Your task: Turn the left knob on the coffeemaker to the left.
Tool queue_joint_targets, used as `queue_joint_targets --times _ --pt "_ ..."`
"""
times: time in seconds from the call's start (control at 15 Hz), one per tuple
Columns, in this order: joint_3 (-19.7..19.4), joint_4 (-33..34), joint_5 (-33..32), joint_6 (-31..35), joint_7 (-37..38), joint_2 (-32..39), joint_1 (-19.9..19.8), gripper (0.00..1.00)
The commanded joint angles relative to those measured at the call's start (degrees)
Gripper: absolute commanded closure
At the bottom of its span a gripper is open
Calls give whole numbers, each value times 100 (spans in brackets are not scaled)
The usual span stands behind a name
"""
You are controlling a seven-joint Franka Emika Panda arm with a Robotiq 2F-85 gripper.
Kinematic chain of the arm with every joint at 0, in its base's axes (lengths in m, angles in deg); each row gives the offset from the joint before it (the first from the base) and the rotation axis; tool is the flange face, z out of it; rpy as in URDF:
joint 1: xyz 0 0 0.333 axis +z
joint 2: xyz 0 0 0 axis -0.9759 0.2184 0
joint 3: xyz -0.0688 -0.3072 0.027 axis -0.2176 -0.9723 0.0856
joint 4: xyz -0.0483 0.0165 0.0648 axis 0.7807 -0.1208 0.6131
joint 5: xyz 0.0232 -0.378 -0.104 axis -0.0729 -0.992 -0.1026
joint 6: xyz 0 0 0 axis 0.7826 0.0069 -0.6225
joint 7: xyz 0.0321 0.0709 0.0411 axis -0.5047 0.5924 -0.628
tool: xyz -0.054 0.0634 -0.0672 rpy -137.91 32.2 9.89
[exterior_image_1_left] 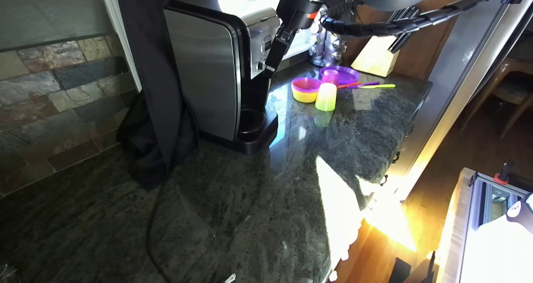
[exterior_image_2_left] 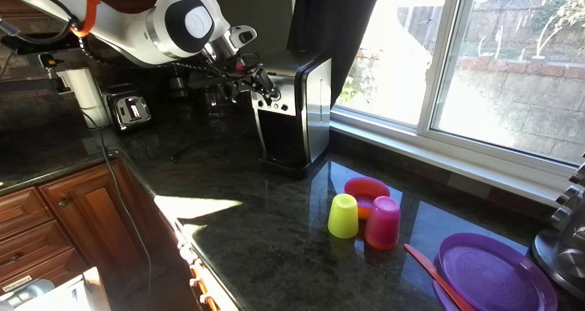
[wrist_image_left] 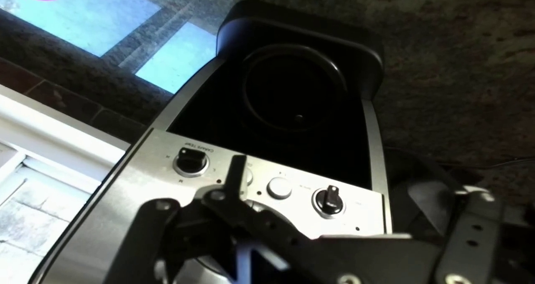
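Note:
The coffeemaker (exterior_image_1_left: pixel 204 75) stands upright, steel-sided with a silver front panel; it also shows in an exterior view (exterior_image_2_left: pixel 315 109). The wrist view is upside down, so the coffeemaker's left knob (wrist_image_left: pixel 329 200) is at right there, its pointer towards the base. The right knob (wrist_image_left: pixel 191 162) is at the left. My gripper (wrist_image_left: pixel 353 186) is open and empty at the panel. One finger crosses the panel and hides part of the buttons; the other is beyond the coffeemaker's left edge. The left knob appears between them, apart from both. The gripper also shows in both exterior views (exterior_image_1_left: pixel 271 62) (exterior_image_2_left: pixel 253 97).
A dark curtain (exterior_image_1_left: pixel 145 66) hangs beside the coffeemaker. A yellow cup (exterior_image_2_left: pixel 343 216), a pink cup (exterior_image_2_left: pixel 383 222), a red bowl (exterior_image_2_left: pixel 365 187) and a purple plate (exterior_image_2_left: pixel 491 270) stand on the counter. A knife block (exterior_image_1_left: pixel 377 58) and a toaster (exterior_image_2_left: pixel 130 109) are farther off.

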Motion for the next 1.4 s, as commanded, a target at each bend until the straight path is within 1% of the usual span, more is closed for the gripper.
queue_joint_targets --times 0.0,0.07,0.13,0.2,0.27,0.33,0.4,0.53,0.6,0.73,0.8,0.87,0.93,1.0,1.07,1.13,1.2,1.27,1.33 --pt "23 -87 -54 173 112 52 -4 10" --pt "23 -80 -48 163 115 68 -1 19" --pt "23 -78 -42 162 115 81 3 17" --pt "22 -75 -37 163 122 89 5 23" --pt "21 -74 -36 169 124 96 5 35" --pt "17 -76 -26 190 127 99 5 40" --pt "16 -79 -26 217 133 99 4 40" --pt "17 -88 -39 323 149 92 2 51" --pt "19 -89 -40 386 158 92 2 55" --pt "20 -99 -35 507 172 90 1 58" --pt "20 -99 -29 562 183 95 0 62" --pt "18 -98 -12 577 185 109 3 63" --pt "18 -96 -2 577 193 116 4 70" --pt "20 -95 -3 580 203 121 6 69" --pt "21 -89 10 567 202 130 10 73" --pt "22 -88 10 588 208 136 10 81" --pt "21 -86 15 604 214 144 12 82" --pt "20 -87 18 603 215 148 12 88" --pt "20 -86 20 597 218 151 11 96"
